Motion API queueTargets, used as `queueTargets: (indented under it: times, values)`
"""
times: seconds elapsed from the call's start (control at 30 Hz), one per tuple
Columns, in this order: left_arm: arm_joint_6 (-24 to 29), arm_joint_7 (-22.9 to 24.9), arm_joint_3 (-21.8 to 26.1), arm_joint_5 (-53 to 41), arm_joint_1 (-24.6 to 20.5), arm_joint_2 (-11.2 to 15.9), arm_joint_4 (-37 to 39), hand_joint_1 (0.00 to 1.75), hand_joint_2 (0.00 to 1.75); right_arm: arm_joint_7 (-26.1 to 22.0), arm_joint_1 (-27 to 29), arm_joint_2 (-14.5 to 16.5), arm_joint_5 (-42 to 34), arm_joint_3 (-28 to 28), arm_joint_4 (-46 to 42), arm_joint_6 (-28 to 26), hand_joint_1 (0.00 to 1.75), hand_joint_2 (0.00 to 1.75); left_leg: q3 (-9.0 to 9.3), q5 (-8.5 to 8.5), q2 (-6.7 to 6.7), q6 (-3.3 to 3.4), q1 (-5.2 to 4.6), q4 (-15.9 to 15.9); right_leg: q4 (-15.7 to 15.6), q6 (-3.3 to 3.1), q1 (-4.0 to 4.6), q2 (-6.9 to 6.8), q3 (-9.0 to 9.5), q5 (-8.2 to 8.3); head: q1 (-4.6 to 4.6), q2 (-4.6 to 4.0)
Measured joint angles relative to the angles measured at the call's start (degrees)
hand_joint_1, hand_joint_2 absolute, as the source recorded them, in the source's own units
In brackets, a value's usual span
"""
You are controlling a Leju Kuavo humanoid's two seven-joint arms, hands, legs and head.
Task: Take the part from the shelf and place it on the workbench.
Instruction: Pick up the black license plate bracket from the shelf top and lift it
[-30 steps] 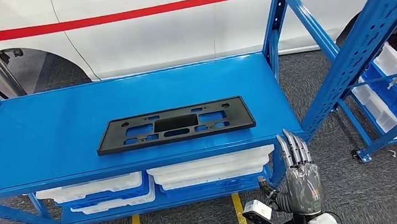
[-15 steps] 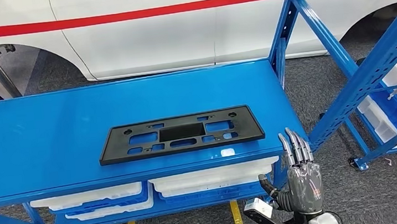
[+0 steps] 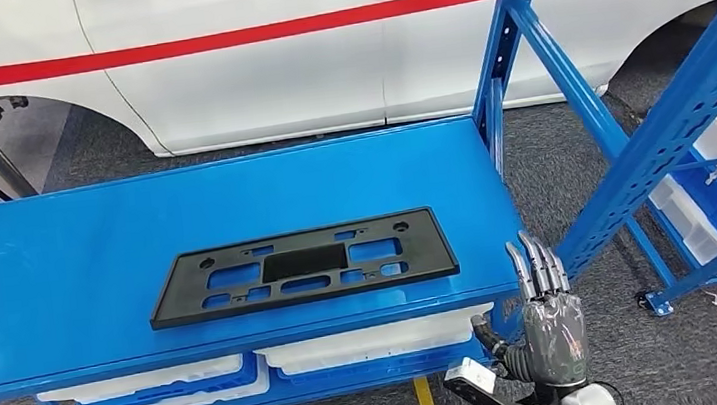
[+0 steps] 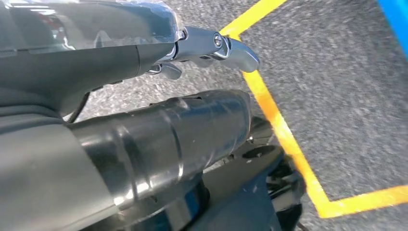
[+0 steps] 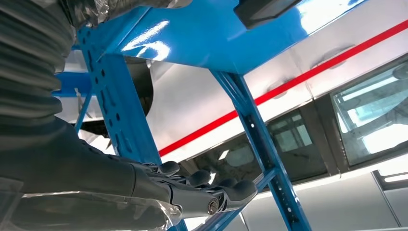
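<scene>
The right hand (image 3: 552,328) is raised low in the head view, just in front of the near edge of the blue shelf (image 3: 62,294), its fingers (image 3: 534,266) straight, close together and pointing up, holding nothing; the left hand (image 4: 211,48) hangs toward the grey floor beside a yellow line (image 4: 284,139), its fingers lying fairly straight with nothing in them; on the shelf's top surface, beyond the right hand and to its left, the part (image 3: 303,265), a flat black plate with cutouts, lies flat and untouched near the front edge; white bins (image 3: 369,340) sit on the tier below, and a white vehicle (image 3: 317,36) stands behind; judging by this, the step is the reach, and since the plate is thin and wide, the hand would do well to come over the front edge, slip fingers under the near long side and grip close to the middle, so it lifts level and does not scrape or tip.
</scene>
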Motion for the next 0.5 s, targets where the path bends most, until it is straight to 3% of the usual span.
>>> queueTargets:
  times: [0.07, 0.1, 0.13, 0.2, 0.23, 0.3, 0.5]
  values:
    - [0.03, 0.02, 0.00, -0.01, 0.14, 0.00, 0.01, 0.00, 0.00, 0.00, 0.03, 0.00, -0.07, 0.01, 0.02, 0.04, 0.00, 1.75, -4.42, -1.52, 0.00, -0.15, 0.01, 6.88, 0.00, -0.29, 0.14, -0.02, 0.55, -0.51, -0.01, 0.00]
    - [0.03, 0.02, 0.00, -0.01, 0.22, 0.00, 0.01, 0.00, 0.00, 0.00, 0.04, 0.00, -0.09, 0.01, 0.03, 0.05, 0.00, 1.75, -5.56, -0.75, 0.00, -0.13, 0.01, 7.81, 0.00, -0.30, 0.19, 0.06, 0.91, -0.80, -0.01, 0.00]
    - [0.03, 0.02, 0.00, -0.02, 0.28, 0.00, 0.01, 0.00, 0.00, 0.00, 0.05, 0.00, -0.11, 0.01, 0.03, 0.08, 0.00, 1.75, -5.56, 1.16, 0.00, -0.03, 0.01, 6.39, 0.01, -0.25, 0.22, 0.16, 1.38, -1.13, -0.01, 0.00]
    - [0.18, 0.06, 0.00, 0.02, 0.28, 0.02, 0.00, 0.00, 0.00, 0.00, 0.02, 0.00, -0.31, 0.02, 0.04, 0.32, 0.00, 1.75, -3.17, 6.28, -0.01, 0.43, -0.05, -0.91, 0.02, 0.04, 0.27, 0.30, 2.43, -1.89, 0.01, 0.00]
    - [0.44, 0.17, 0.00, 0.05, 0.25, 0.03, 0.00, 0.00, 0.00, 0.00, -0.02, 0.01, -0.56, 0.01, 0.08, 0.61, 0.00, 1.75, -1.81, 7.94, -0.03, 0.67, -0.17, -4.37, 0.11, 0.32, 0.37, 0.36, 2.74, -2.26, 0.01, 0.00]
    - [1.55, 0.64, -0.01, -0.01, 0.08, -0.01, 0.00, 0.00, 0.00, -0.03, -0.14, 0.01, -1.48, -0.02, 0.22, 1.53, 0.00, 1.75, -0.49, 8.64, -0.08, 0.97, -0.33, -7.75, 0.25, 0.72, 0.63, 0.41, 2.77, -2.69, 0.05, 0.00]
    - [4.34, 2.65, -0.15, -0.95, -0.28, -0.11, 0.00, 0.00, 0.00, -1.26, -2.05, -0.03, -5.30, -0.17, 1.96, 6.45, 0.00, 1.75, -0.27, 8.21, -0.21, 1.35, -0.51, -8.57, -0.50, 0.55, 0.67, 0.24, 3.11, -2.76, 0.05, 0.00]
